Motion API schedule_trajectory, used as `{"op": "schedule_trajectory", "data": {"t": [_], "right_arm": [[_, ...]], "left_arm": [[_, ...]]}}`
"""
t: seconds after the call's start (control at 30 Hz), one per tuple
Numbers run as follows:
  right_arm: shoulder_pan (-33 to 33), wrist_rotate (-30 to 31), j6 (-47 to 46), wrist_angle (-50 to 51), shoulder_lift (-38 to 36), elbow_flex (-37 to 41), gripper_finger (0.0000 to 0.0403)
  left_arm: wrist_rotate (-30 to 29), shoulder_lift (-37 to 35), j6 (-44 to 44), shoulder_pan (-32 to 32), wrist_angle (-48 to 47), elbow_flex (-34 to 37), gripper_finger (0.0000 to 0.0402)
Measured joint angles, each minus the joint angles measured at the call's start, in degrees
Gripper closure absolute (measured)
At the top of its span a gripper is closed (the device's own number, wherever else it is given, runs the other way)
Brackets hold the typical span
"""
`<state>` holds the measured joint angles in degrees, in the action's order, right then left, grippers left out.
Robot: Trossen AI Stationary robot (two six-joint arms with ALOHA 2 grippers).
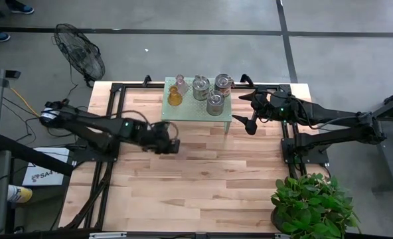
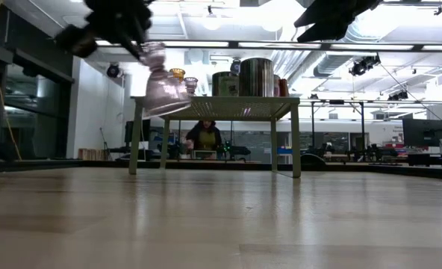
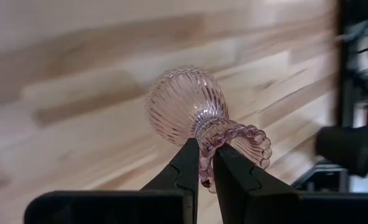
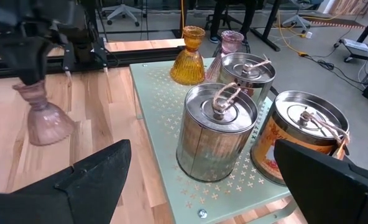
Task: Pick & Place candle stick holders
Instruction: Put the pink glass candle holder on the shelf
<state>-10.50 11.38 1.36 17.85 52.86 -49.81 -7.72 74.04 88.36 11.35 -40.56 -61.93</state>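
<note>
Pink ribbed glass holder (image 3: 190,112) pinched in left hand (image 3: 206,163), airborne; 5 remain on green stand (image 1: 195,109); right hand (image 1: 251,124) wide, empty.

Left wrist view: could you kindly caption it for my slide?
Left gripper shut on the pink ribbed glass candle holder, above the wooden table.

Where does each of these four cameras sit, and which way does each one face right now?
High view: overhead, straight down; both arms, green stand.
Low view: table height, level toward the room; left gripper carries the pink glass holder.
Left wrist: past its fingers pinching the holder's rim over the table.
Right wrist: between open fingers at metal tins, amber holder.
Shared: right wrist and low views both show the pink holder.
</note>
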Motion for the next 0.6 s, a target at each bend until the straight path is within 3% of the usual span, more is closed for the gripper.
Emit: {"op": "schedule_trajectory", "data": {"t": [0.2, 0.6], "right_arm": [[-0.02, 1.06, -0.01, -0.01, 0.00, 0.01, 0.0013], [0.00, 1.99, -0.01, -0.02, 0.00, 0.01, 0.0013]], "left_arm": [[1.18, 0.02, -6.39, -6.61, 4.75, -0.46, 0.0376], [-0.82, 0.04, -17.01, -13.61, -7.87, -16.06, 0.0376]]}}
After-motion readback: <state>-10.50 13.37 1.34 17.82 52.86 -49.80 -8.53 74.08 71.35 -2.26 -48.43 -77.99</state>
